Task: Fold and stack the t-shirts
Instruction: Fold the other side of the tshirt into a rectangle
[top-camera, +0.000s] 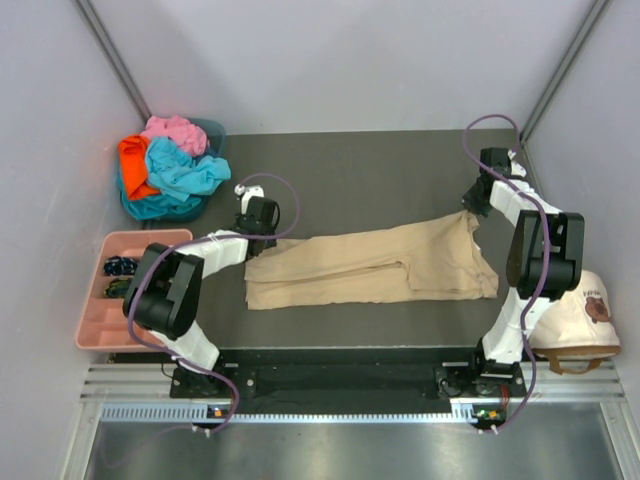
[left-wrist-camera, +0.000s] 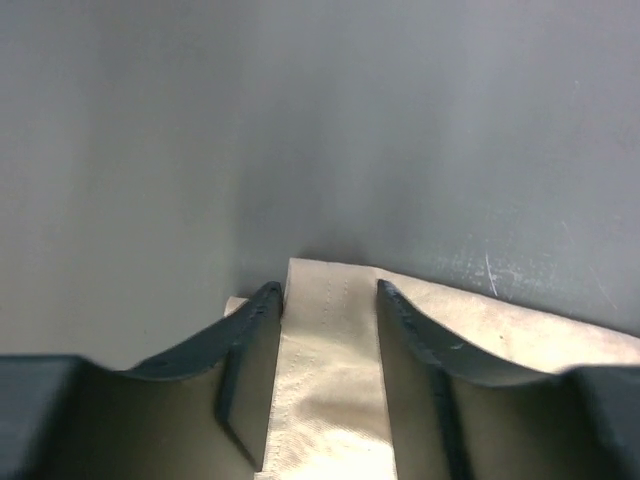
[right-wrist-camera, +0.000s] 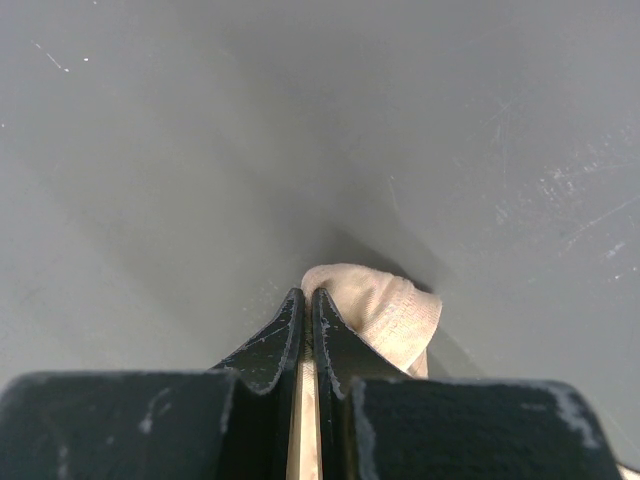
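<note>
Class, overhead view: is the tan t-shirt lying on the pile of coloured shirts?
No, the tan t-shirt lies stretched across the table, apart from the coloured pile.

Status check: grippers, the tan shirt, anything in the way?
Right gripper shut on tan t-shirt, far corner. Left gripper open, astride its opposite edge. Shirt laid out between them; nothing on it.

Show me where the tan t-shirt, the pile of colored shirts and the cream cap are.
tan t-shirt (top-camera: 370, 265): top external view, middle of the spread cloth.
pile of colored shirts (top-camera: 180, 172): top external view, on the turquoise one.
cream cap (top-camera: 578, 320): top external view, on its crown.
</note>
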